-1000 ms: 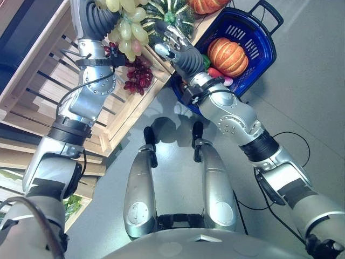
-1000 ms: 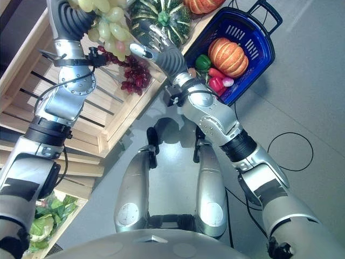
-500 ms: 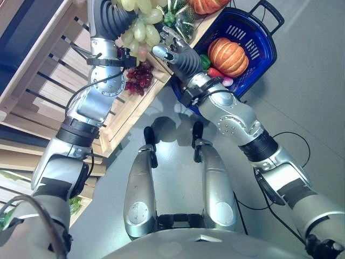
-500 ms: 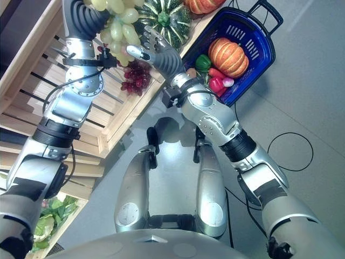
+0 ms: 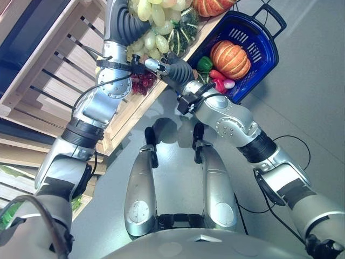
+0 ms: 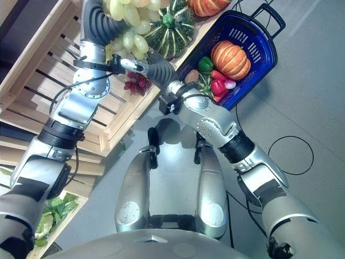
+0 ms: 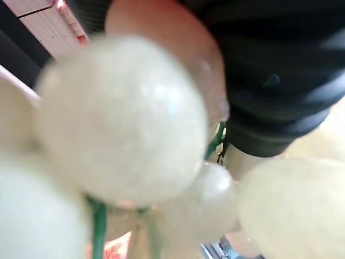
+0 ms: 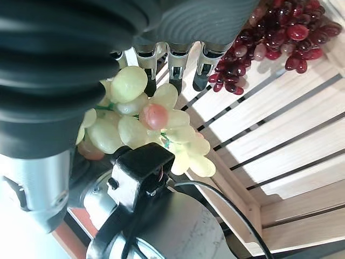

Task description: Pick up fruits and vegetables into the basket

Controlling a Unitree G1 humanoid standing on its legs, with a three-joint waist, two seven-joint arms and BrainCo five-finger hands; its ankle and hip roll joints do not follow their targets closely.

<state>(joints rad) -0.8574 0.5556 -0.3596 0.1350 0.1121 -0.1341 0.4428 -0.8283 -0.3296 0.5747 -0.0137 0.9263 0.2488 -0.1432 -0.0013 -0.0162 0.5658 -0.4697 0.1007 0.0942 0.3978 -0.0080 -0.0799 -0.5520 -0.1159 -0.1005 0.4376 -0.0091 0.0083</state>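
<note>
A bunch of green grapes (image 5: 153, 19) hangs in the air beside my left arm's dark wrist cover (image 5: 123, 24), above the wooden crate's front edge. Seen close in the left wrist view, the grapes (image 7: 118, 124) cover my left hand (image 7: 280, 70). My right hand (image 5: 163, 67) is open, its straight fingers (image 8: 175, 58) reaching under the bunch (image 8: 145, 121) toward the left wrist. The blue basket (image 5: 271, 51) stands on the floor to the right. It holds an orange pumpkin (image 5: 230, 53), a green pepper (image 5: 205, 63) and red vegetables (image 5: 218, 82).
A slatted wooden crate (image 5: 48, 70) runs along the left. In it lie red grapes (image 8: 280, 32), a green striped squash (image 6: 172, 24) and another orange pumpkin (image 5: 213, 5). Leafy greens (image 6: 46, 221) sit in a lower crate. Grey floor lies right of the basket.
My left arm has swung right, carrying the green grapes toward the basket. My right hand has moved left, from the squash to under the bunch.
</note>
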